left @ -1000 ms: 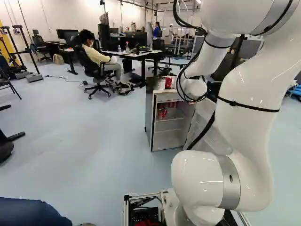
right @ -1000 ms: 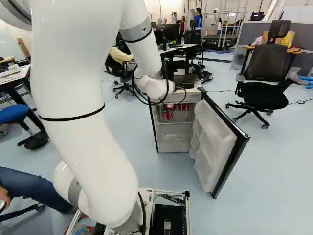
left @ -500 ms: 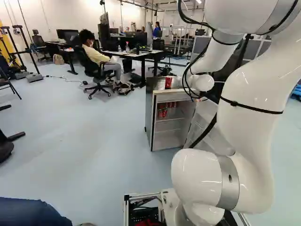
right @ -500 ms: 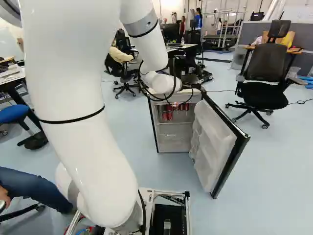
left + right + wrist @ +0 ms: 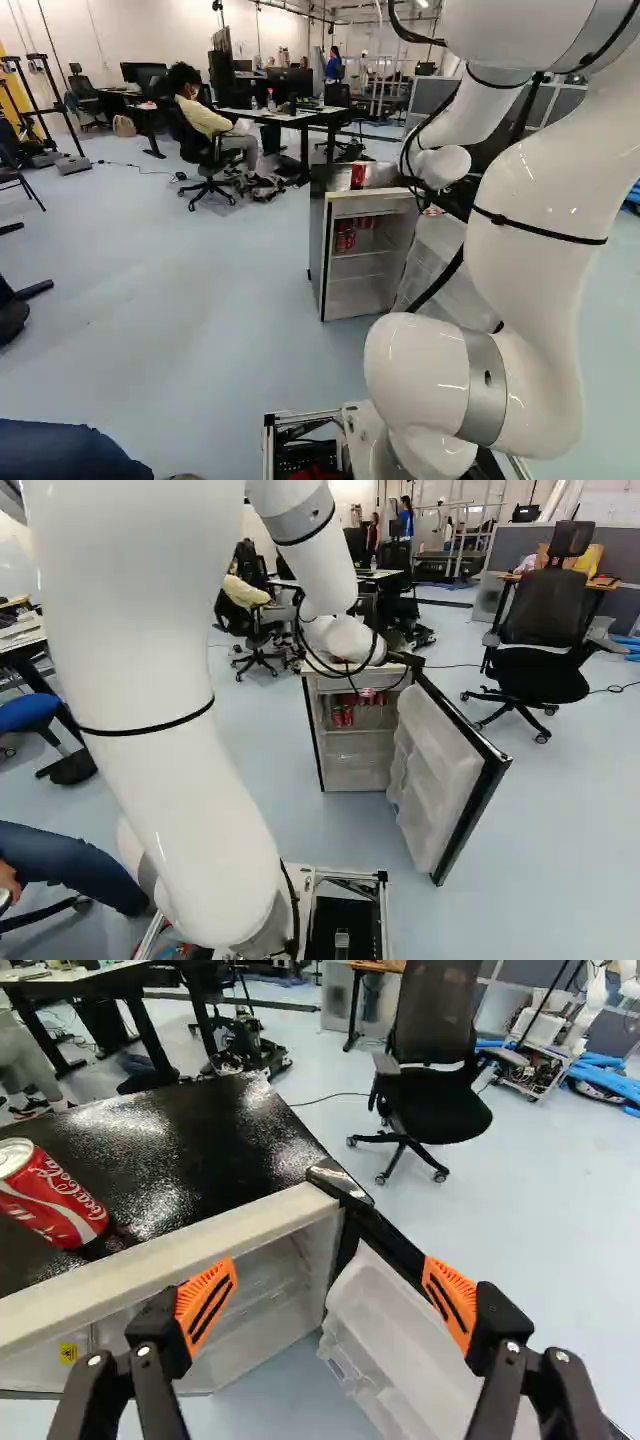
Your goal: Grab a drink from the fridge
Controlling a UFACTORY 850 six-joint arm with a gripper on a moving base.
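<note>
While jaws gape, red can (image 5: 55,1200) on glossy fridge top (image 5: 205,1140), chair (image 5: 430,1105) on pale floor (image 5: 565,1220)

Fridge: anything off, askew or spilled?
One red can stands on top of the fridge, not inside with the other red cans; the door is swung wide, which fits the grab. No spill or damage visible.

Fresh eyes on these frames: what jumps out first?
The big white arm, filling the left of the right base view. Then the mini fridge, its door wide open and red cans on its upper shelf. In the wrist view, a red can stands on its black top, and the gripper shows orange pads, spread open.
</note>
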